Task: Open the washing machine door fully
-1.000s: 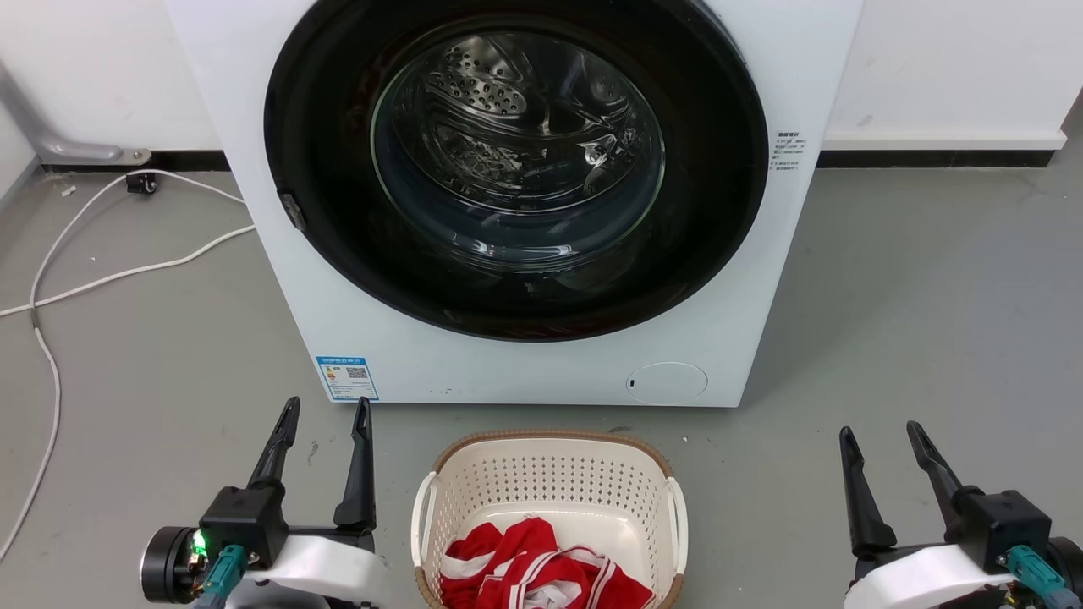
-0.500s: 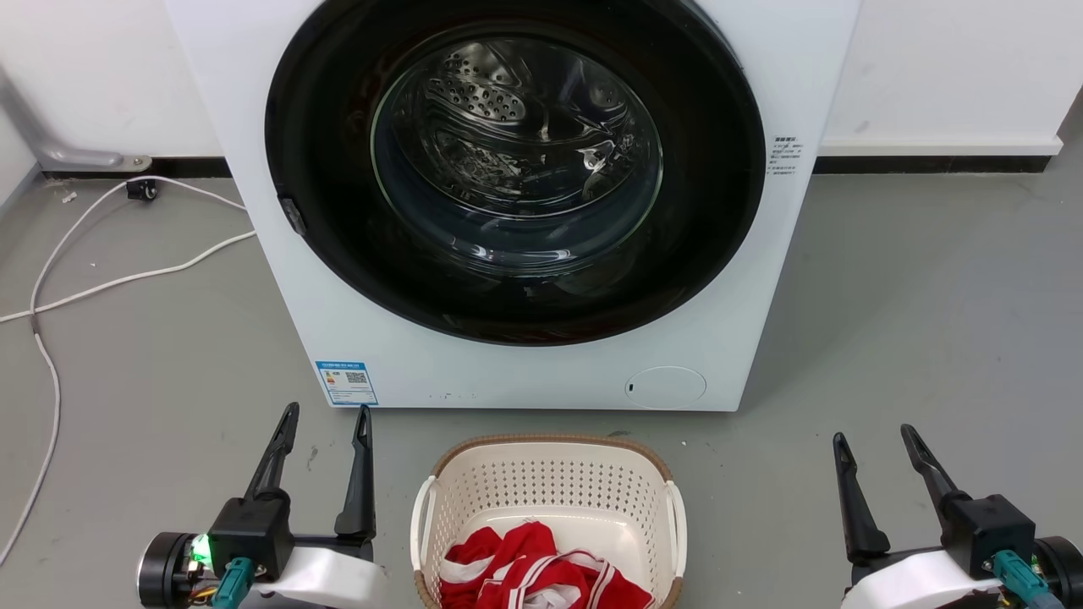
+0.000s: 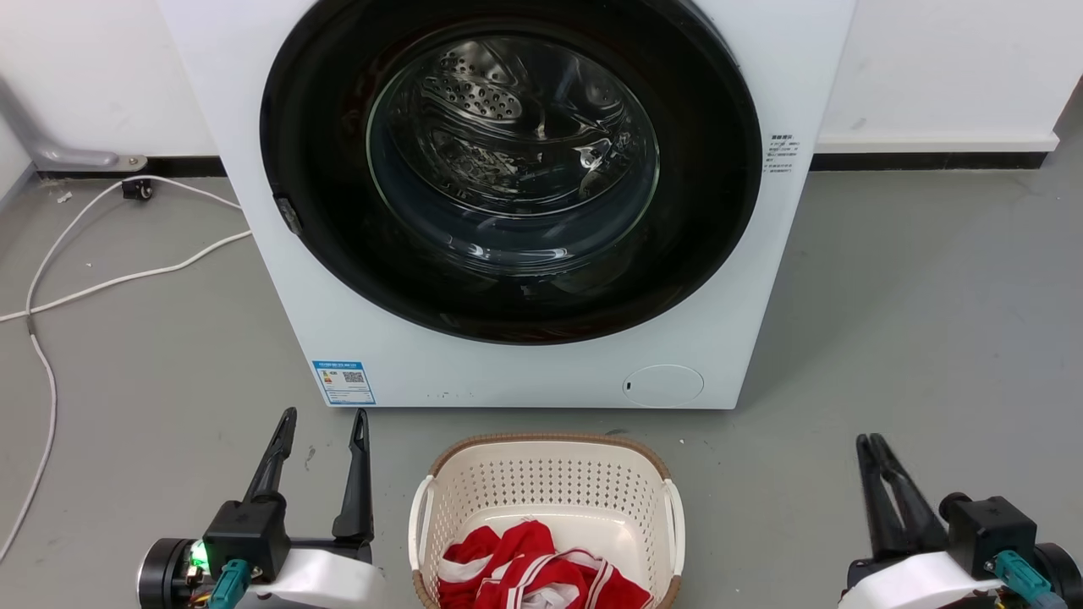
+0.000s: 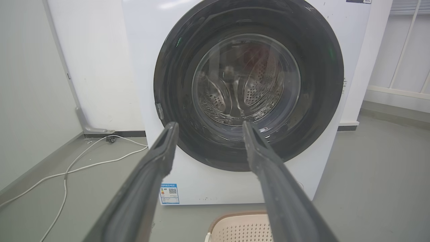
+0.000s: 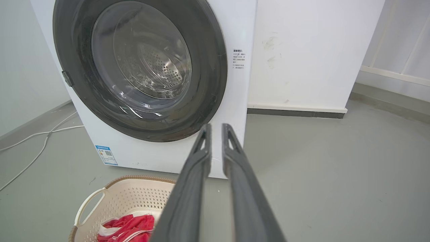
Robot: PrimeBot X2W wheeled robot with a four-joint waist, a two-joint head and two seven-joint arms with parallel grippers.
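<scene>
The left claw (image 3: 326, 416) hangs released, fingers spread; the right claw (image 3: 870, 441) is pinched together, empty. Ahead and above both, the large round glossy black washing machine door (image 3: 711, 186) sits closed. Its small grey rim tab (image 3: 288, 213) lies on the left claw's side, so that arm looks nearer.

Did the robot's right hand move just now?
Yes. The right hand pinched shut: its outer finger swung toward the basket, the inner one away from it.

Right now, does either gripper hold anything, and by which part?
Nothing: left gripper open, right gripper shut empty, both away from the washing machine door.
</scene>
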